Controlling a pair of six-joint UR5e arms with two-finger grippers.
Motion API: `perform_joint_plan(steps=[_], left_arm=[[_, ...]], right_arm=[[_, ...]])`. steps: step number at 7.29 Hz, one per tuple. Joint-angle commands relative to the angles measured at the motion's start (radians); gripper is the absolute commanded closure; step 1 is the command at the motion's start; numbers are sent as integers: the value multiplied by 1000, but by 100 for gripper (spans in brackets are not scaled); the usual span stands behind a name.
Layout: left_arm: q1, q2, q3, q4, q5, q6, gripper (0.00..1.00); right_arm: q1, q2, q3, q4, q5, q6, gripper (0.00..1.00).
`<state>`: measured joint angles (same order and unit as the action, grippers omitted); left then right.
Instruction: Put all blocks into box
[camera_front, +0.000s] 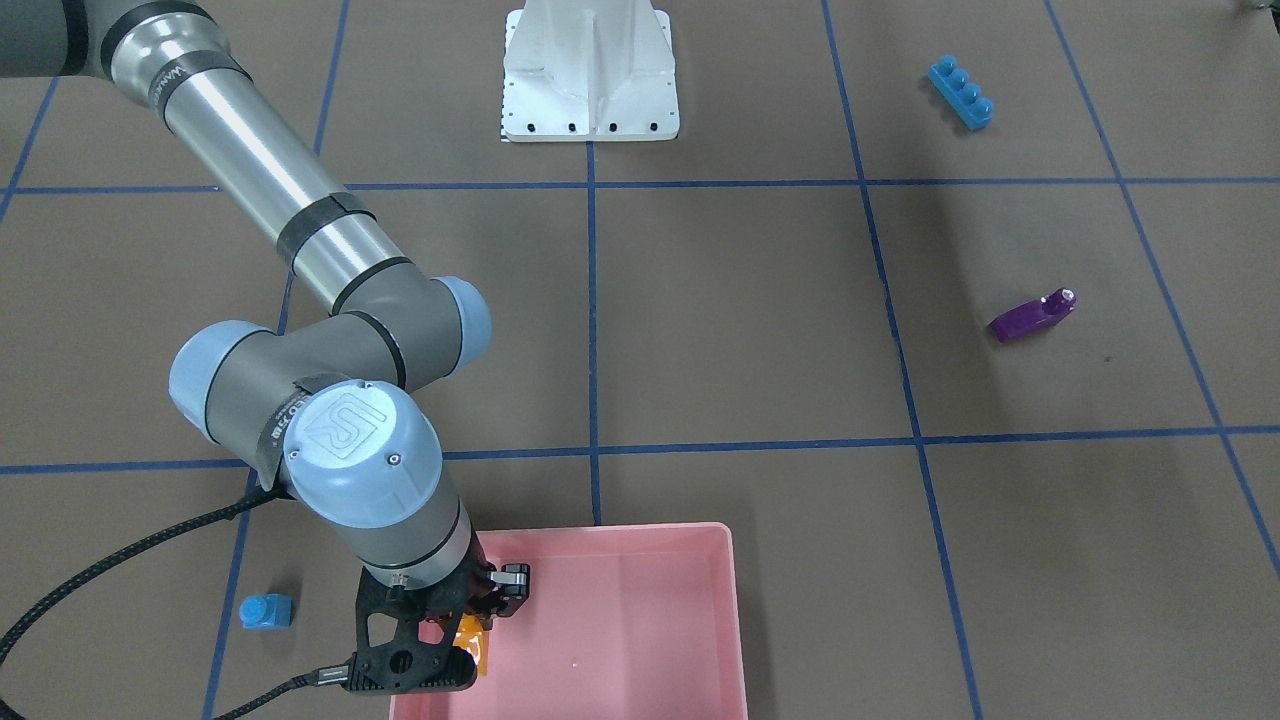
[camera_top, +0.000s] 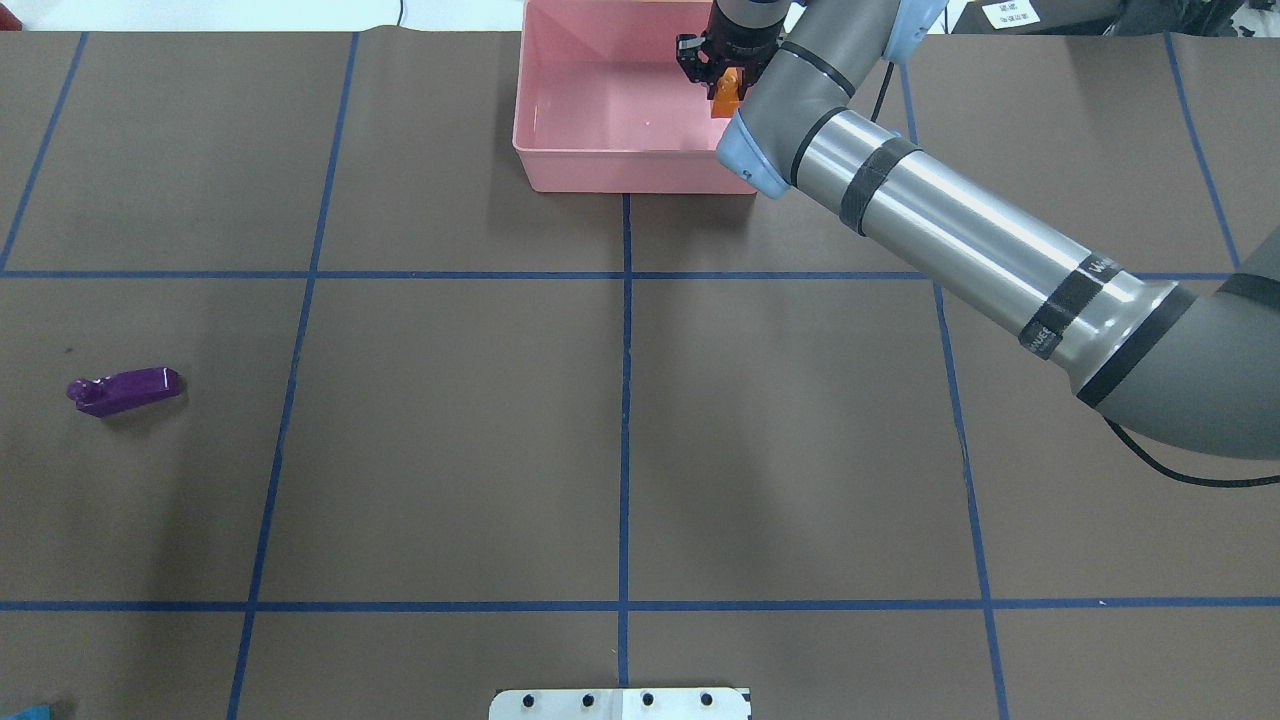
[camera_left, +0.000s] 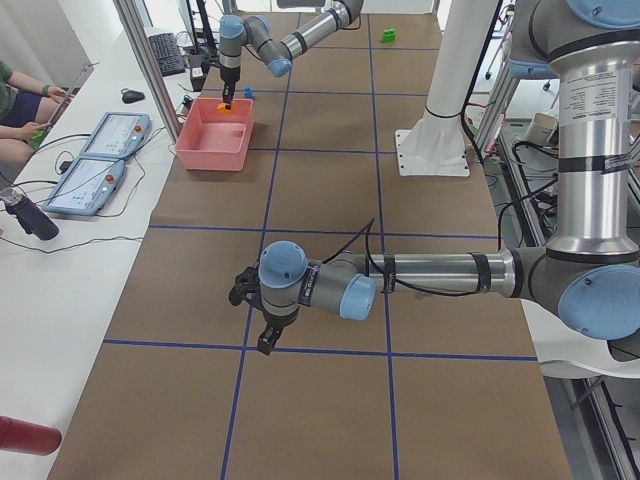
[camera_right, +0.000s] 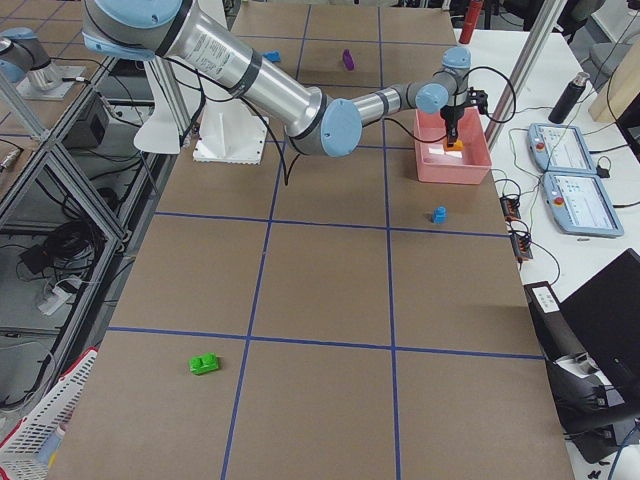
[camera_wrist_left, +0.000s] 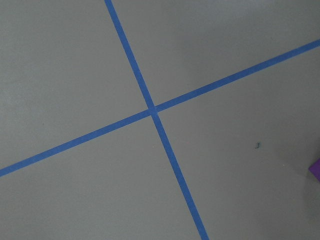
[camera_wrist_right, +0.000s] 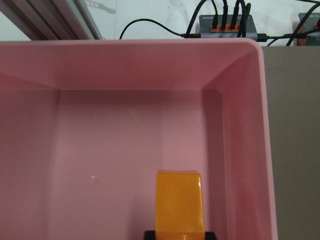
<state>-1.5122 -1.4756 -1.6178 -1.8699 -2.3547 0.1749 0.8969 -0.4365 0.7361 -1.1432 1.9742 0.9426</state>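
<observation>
My right gripper (camera_front: 468, 632) hangs inside the pink box (camera_front: 640, 538), near its right end in the overhead view, and is shut on the orange sloped block (camera_front: 472, 648). The overhead view shows the same: gripper (camera_top: 724, 82), orange block (camera_top: 727, 93), box (camera_top: 600, 168). The right wrist view shows the orange block (camera_wrist_right: 179, 204) just above the box floor (camera_wrist_right: 125, 150). The purple wedge (camera_top: 125, 390), the long blue bar (camera_front: 961, 92), the small blue cube (camera_front: 266, 611) and the green block (camera_right: 206, 364) lie on the table. My left gripper (camera_left: 252, 318) hovers low over the table; I cannot tell whether it is open or shut.
The white robot base (camera_front: 590, 75) stands at the table's middle edge. A black cable (camera_front: 120, 560) trails from the right wrist past the blue cube. A purple sliver (camera_wrist_left: 316, 169) shows at the left wrist view's right edge. Operators' tablets (camera_left: 95, 160) lie beyond the box.
</observation>
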Motion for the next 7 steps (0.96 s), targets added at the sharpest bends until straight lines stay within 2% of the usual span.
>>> perform_joint_plan(steps=[1,2,4,5,7], left_arm=[[1,-2,1,0,0,0,0],[1,-21,1,3,-2,-2,0],[1,-22,-4,-1,-12,2,0],[1,-22,-5,-38,-43,-2,0],[51,-49,-23,-43,-71,-3,0]], right_arm=[[-12,-16,0,6,-26,-1,52],[-12,-31,0,43,-26,2,2],[-3,-31,18,42,-23,10,1],[14,-31,63,19,-6,9,1],[57,-37,229,-209,49,-5,1]])
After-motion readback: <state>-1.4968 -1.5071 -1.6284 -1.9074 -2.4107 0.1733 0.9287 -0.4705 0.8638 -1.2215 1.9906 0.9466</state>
